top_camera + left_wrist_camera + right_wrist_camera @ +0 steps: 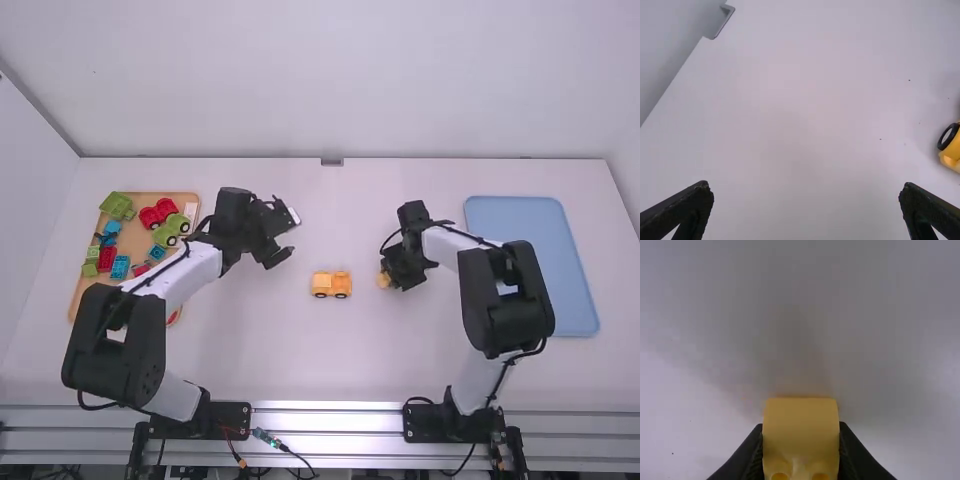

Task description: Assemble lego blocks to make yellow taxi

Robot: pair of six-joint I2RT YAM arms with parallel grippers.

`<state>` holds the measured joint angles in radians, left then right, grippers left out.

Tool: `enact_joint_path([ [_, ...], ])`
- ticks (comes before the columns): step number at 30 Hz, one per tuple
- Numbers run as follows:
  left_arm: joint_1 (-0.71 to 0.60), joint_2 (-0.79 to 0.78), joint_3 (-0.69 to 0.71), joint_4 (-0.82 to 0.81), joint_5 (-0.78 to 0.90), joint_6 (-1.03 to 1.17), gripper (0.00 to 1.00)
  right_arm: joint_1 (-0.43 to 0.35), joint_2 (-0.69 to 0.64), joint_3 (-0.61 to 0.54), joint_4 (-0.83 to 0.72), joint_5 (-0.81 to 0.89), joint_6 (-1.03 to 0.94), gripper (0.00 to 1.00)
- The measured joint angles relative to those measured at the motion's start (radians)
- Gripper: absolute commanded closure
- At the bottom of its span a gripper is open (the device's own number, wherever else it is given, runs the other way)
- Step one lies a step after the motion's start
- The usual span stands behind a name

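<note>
The high view has the yellow vehicle (331, 286) near the middle of the tabletop (345, 365); to its left and a little farther, the left pincer (289, 238) is released, its fingers spread wide; to its right, the right pincer (387, 281) grasps a yellow block (800, 432); the right wrist view adds two round shapes at one end of that block, between the fingers, while the left wrist view catches a black-rimmed wheel (948, 136) of the vehicle; red, green and blue blocks fill the tray (150, 196) at far left; a blue tray (530, 265) lies at right.
</note>
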<state>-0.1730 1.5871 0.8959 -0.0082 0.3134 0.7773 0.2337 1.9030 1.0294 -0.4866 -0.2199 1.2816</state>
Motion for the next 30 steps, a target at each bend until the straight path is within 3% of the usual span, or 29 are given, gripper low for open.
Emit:
enact_joint_path([
  [11,0.0,0.0,0.0,0.0,0.016,0.0,0.01,0.014,-0.004,0.002,0.0,0.002,0.027,0.01],
  [18,0.0,0.0,0.0,0.0,0.016,0.0,0.01,-0.064,-0.004,0.121,-0.315,0.008,-0.091,0.01],
  [20,0.0,0.0,0.0,0.001,0.016,0.0,0.01,-0.087,-0.008,0.22,-0.423,0.031,-0.154,0.01],
  [24,0.0,0.0,0.0,-0.001,0.016,0.0,0.01,-0.092,-0.021,0.364,-0.457,0.076,-0.339,0.01],
  [30,0.0,0.0,0.0,-0.008,0.013,0.0,0.01,-0.061,-0.037,0.434,-0.418,0.185,-0.721,0.01],
])
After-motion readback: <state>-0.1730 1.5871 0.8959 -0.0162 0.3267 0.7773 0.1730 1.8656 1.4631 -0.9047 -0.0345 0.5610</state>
